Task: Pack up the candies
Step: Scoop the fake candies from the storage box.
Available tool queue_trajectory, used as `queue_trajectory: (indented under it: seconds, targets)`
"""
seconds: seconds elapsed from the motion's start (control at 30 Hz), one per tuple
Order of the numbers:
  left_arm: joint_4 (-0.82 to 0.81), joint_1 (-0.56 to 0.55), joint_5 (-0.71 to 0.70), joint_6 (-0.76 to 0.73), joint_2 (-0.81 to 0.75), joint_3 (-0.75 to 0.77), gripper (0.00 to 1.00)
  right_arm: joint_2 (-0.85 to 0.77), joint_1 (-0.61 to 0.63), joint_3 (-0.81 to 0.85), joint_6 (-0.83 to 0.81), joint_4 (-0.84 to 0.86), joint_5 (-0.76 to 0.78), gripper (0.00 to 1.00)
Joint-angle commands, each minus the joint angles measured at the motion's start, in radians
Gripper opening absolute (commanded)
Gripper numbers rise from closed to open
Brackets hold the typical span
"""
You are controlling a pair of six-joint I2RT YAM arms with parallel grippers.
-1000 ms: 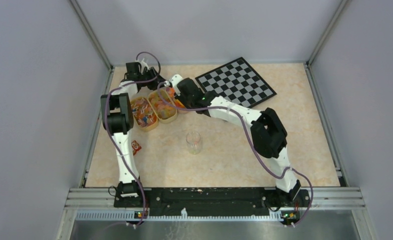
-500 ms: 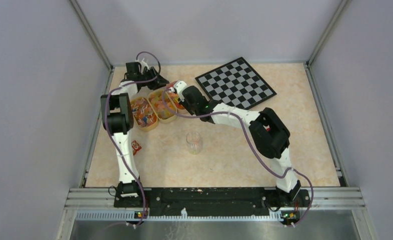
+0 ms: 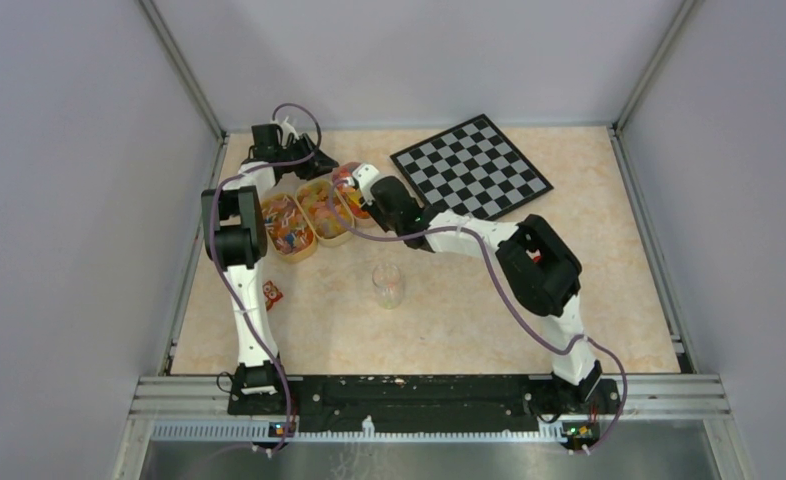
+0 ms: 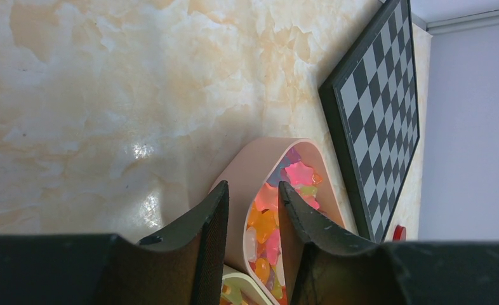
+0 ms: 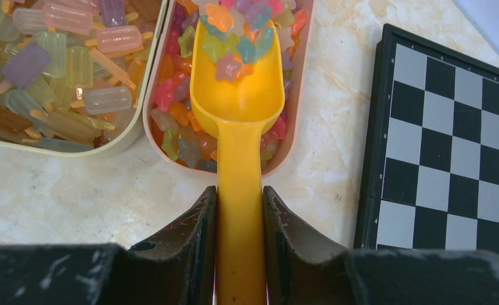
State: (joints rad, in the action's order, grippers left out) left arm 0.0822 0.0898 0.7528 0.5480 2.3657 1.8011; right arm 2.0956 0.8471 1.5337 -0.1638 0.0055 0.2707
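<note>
Right gripper [image 5: 239, 198] clenched on scoop [image 5: 237, 108] handle, candies [image 5: 234, 35] heaped in its bowl over far pink tray [image 5: 300, 76]: lift level, slow, twd near jar [image 3: 388, 284]; left gripper [image 4: 253, 194] straddles tray wall, can't tell if pinching.

The overhead view is bright and even, lit softly from above, so the arms throw only faint, blurred shadows on the tabletop [image 3: 449, 320]; small things there look coarse. In the left wrist view a white glare patch sits on the glossy stone, and the near dark fingers [image 4: 199, 248] are slightly soft. The right wrist view is sharpest (colours saturated, almost glowing): light passes through the candies [image 5: 234, 38] in the scoop [image 5: 237, 108], while that camera's own fingers [image 5: 190, 248] lie in shadow.
</note>
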Motion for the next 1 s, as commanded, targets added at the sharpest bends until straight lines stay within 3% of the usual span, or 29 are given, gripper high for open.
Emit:
queue_trajectory:
  seconds: [0.0,0.97]
  targets:
    - [-0.027,0.001,0.020,-0.010,0.015,0.020,0.39,-0.059,-0.020,-0.056,0.007,0.090,-0.005,0.00]
    - [-0.018,0.001,0.020,-0.020,0.009,0.023,0.40,-0.127,-0.057,-0.310,0.009,0.450,-0.096,0.00]
